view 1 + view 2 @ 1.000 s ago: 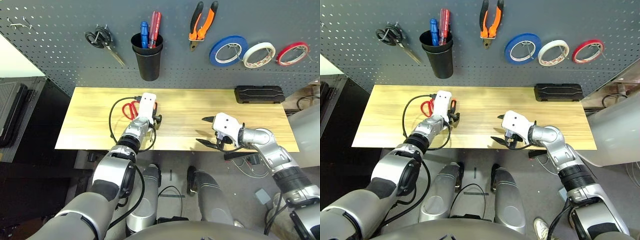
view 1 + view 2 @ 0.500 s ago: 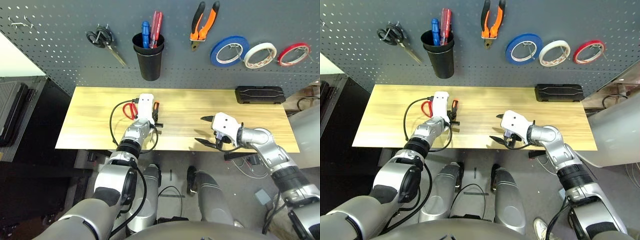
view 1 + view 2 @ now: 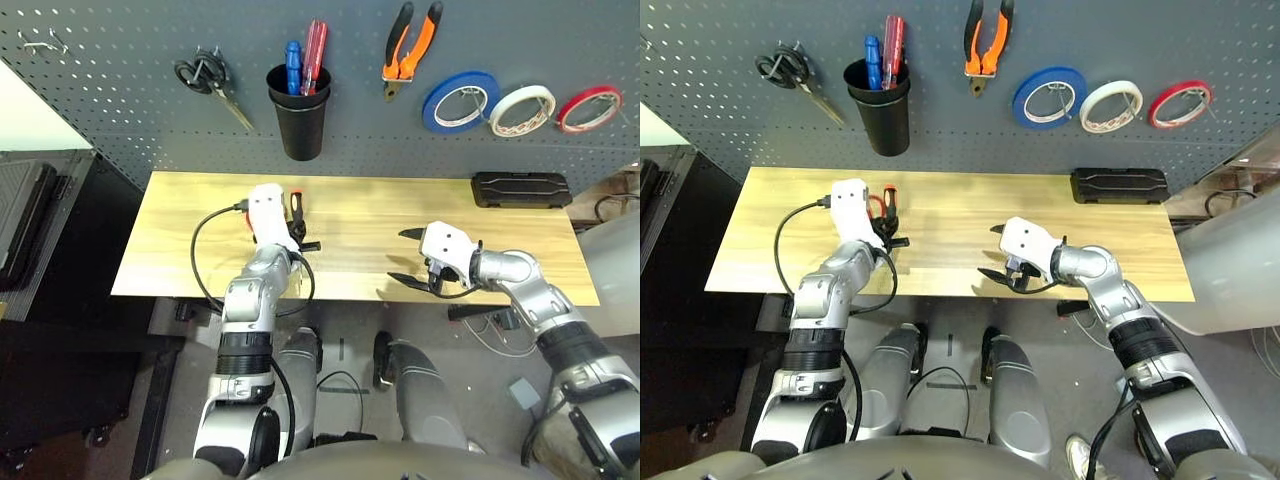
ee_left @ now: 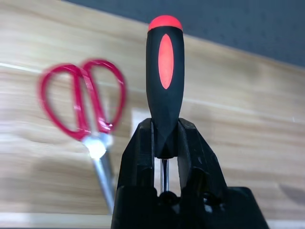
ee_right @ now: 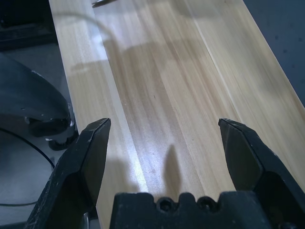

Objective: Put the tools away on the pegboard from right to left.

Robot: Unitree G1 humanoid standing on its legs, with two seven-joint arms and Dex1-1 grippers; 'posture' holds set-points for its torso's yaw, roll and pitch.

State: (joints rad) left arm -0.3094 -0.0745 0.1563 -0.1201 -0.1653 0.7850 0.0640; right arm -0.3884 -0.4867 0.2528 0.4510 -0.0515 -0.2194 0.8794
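Note:
My left gripper [image 4: 165,130] is shut on the slim screwdriver [image 4: 164,86], gripping the base of its black-orange handle, which points up. It is held well above the wooden table [image 3: 380,215] at its left middle [image 3: 300,232]. The red-handled scissors [image 4: 97,148] lie flat on the table just to the left of it. My right gripper [image 3: 413,258] hovers open over the front edge, nothing between its fingers [image 5: 88,157]. On the pegboard [image 3: 120,120] hang the orange-and-black pliers [image 3: 408,45] and the white tape roll [image 3: 518,108].
Also on the pegboard are black-handled scissors [image 3: 210,80], a black cup [image 3: 300,115] holding a blue and a red screwdriver, a blue tape roll [image 3: 458,100] and a red one [image 3: 585,105]. A black case [image 3: 520,188] lies at the table's back right.
My left gripper closed on the screwdriver and lifted it, and the arm swung a little left with the handle turned upright. The right arm barely moved.

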